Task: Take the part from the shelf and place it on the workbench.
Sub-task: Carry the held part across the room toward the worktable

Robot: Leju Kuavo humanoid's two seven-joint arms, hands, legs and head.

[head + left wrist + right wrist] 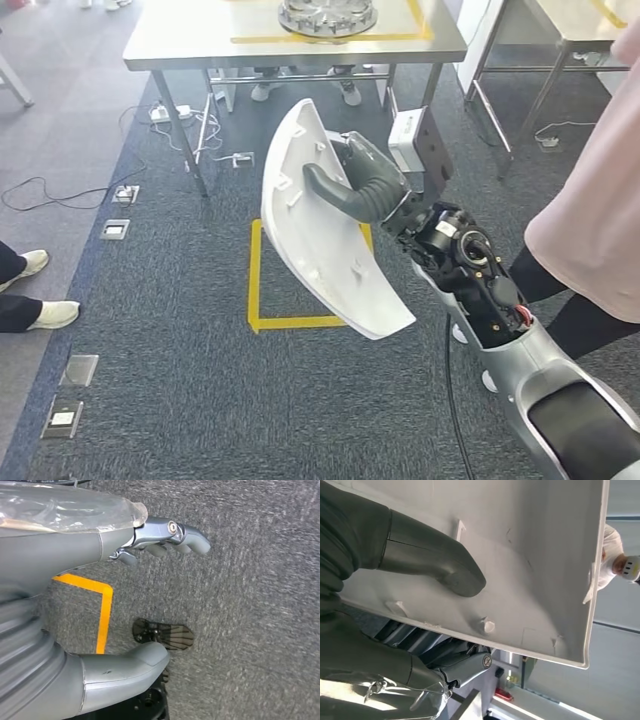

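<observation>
In the head view, a large white curved moulded plastic part with small tabs on its inner face is held up above the dark grey carpet by the right hand, the thick grey thumb being pressed on the inner face and the fingers wrapped behind its edge. The part is carried in the air, short of the grey metal-legged workbench ahead, on which a round silver ribbed metal disc is seen inside yellow tape lines. A square of yellow floor tape lies on the carpet under the part. A person in a pink garment stands at the right, and white shoes are seen at the left.

In the left wrist view, the left hand is seen above carpet and a yellow tape corner, its fingers and thumb spread apart, with nothing held.

In the right wrist view, the thumb is laid on the part's white inner face, the fingers being closed behind it.
</observation>
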